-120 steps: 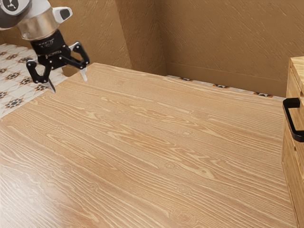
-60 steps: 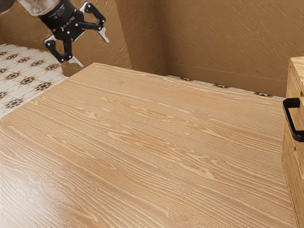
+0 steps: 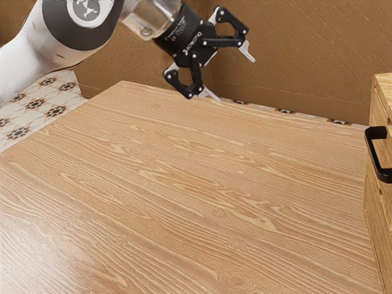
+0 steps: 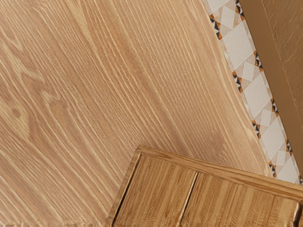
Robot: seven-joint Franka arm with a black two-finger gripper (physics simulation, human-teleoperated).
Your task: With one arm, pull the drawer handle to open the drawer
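Note:
A light wooden drawer unit (image 3: pixel 380 202) stands at the exterior view's right edge, with a black handle (image 3: pixel 377 153) on its front facing the table. My black gripper (image 3: pixel 231 76) hangs open in the air above the table's far edge, well to the left of the handle, fingers spread and pointing toward the exterior view's right, nothing between them. In the wrist view the drawer unit (image 4: pixel 208 194) appears upside down, its front panels split by dark gaps, some way ahead of my hand across bare tabletop.
The wide wood-grain table (image 3: pixel 184 196) stretches between my hand and the drawer unit. Brown textured walls (image 3: pixel 294 43) close in behind the far edge. Patterned floor tiles (image 3: pixel 37 104) lie beyond the table at the exterior view's left.
My arm has swung from the exterior view's upper left toward its right, carrying the gripper up and then over the table's far edge. The fingers stay spread. The drawer unit has not moved.

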